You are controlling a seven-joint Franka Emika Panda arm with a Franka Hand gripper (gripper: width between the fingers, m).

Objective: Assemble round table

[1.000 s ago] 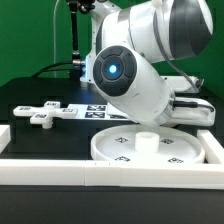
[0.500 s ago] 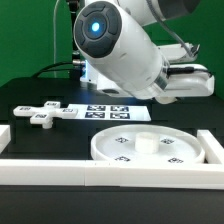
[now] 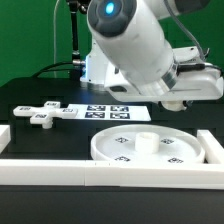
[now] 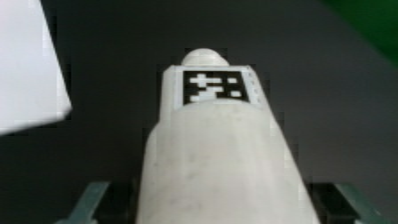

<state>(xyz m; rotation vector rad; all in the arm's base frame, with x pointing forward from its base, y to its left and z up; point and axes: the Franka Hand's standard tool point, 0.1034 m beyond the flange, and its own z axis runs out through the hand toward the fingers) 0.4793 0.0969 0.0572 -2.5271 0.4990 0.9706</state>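
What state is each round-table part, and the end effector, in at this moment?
End effector: shut on the leg.
Leg: gripped, tag facing the wrist camera, not fitted to anything.
Disc: flat on the table, rim up, no leg mounted.
Foot: flat on the table, loose, apart from the disc on the exterior view's left.

large white rimmed plastic disc (image 3: pixel 110 152): smooth moulding with a faint satin sheen. white cross-shaped plastic foot (image 3: pixel 45 113): the same smooth, lightly satin finish. short white plastic cylinder leg (image 4: pixel 214 150): finely matt surface; its black-and-white square tag (image 4: pixel 215 85) is a flat matt print. black table top (image 3: pixel 60 140): matt, non-reflective. white robot arm shell (image 3: pixel 135 50): smooth, glossy plastic with bright highlights.
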